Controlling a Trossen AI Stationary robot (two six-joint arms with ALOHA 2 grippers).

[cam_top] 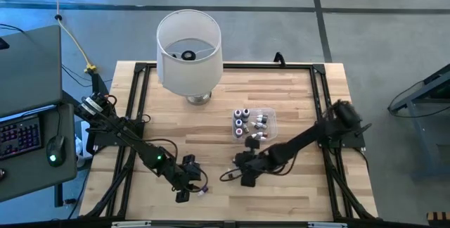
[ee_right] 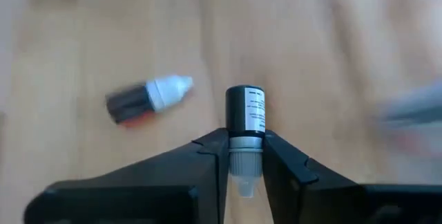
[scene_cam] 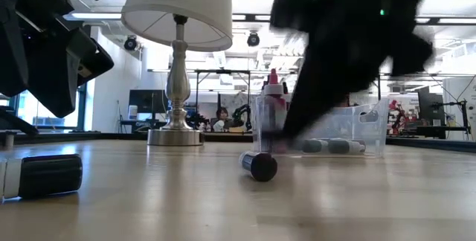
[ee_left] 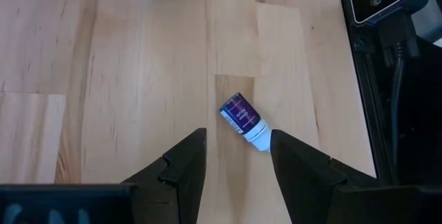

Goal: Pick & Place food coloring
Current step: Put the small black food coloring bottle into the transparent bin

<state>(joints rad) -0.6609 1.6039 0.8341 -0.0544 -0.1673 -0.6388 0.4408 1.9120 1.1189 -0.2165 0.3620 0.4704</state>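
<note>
- Pale butcher-block wood forms the tabletop [cam_top: 211, 126], framed by black rails, with grey floor around it and a desk with a keyboard off to one side.
- From above, a big white lampshade on a metal-footed lamp [cam_top: 188, 48] stands near the far edge; a clear plastic rectangular tub [cam_top: 268, 122] sits toward the middle with several small grey-capped food coloring bottles [cam_top: 241, 122] standing and lying in it.
- The left pincer [cam_top: 191, 184] hangs low near the front edge; the right pincer [cam_top: 245, 171] is down near the tabletop centre, in front of the tub.
- At table height, a dark-capped small bottle [scene_cam: 258, 165] lies on its side on the wood, the tub behind it holds bottles lying flat, and a red-tipped bottle [scene_cam: 274, 96] stands at the tub's near end; the lamp base rises behind, and a dark blurred arm crosses the upper right.
- The left wrist camera shows the left pincer [ee_left: 238, 156] partly open and holding nothing, with a small dark purple-labelled bottle with a white cap [ee_left: 244, 119] lying on the wood just ahead of its tips, the cap end between them.
- The right wrist camera shows the right pincer [ee_right: 245, 153] closed narrow around a small black bottle with a white label and pale cap [ee_right: 246, 124], gripping at the cap end; another dark bottle with a white dropper cap [ee_right: 147, 98] lies on the wood nearby.
</note>
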